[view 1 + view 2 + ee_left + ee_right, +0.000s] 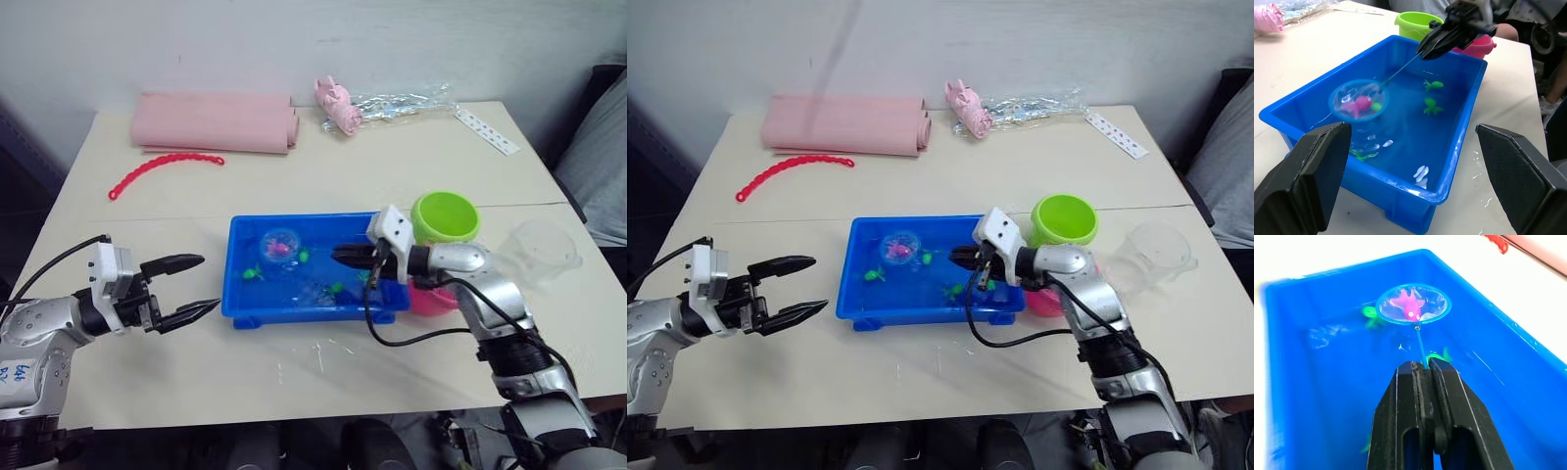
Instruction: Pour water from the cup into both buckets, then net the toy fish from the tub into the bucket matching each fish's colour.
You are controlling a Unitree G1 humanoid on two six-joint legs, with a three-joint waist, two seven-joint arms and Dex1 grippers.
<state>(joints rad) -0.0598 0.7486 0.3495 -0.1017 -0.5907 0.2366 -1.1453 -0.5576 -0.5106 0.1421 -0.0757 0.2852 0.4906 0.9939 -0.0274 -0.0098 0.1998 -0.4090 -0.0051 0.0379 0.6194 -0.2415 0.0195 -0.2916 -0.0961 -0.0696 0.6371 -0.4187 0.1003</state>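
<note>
Left pincer (191, 287): nearest the camera, black fingers spread apart and empty, at the tub's 9 o'clock side.
Right pincer (1422, 369): clenched on the thin light blue handle of the small blue-rimmed mesh net (1413, 304).
Tub: shallow bright blue plastic tray (240, 304) mid-worktop, holding water.
Catch: pink plastic fish (1410, 306) lying in the hoop; green fish (1432, 105) loose nearby.
Handling: fish likely light, slick; net probably flexes, so lift level.
Buckets: lime green pail (446, 217) at the tub's 2 o'clock; pink pail (431, 297) at 4, apparently behind the arm.
Jug: clear plastic (539, 250), farther toward 3 o'clock.
</note>
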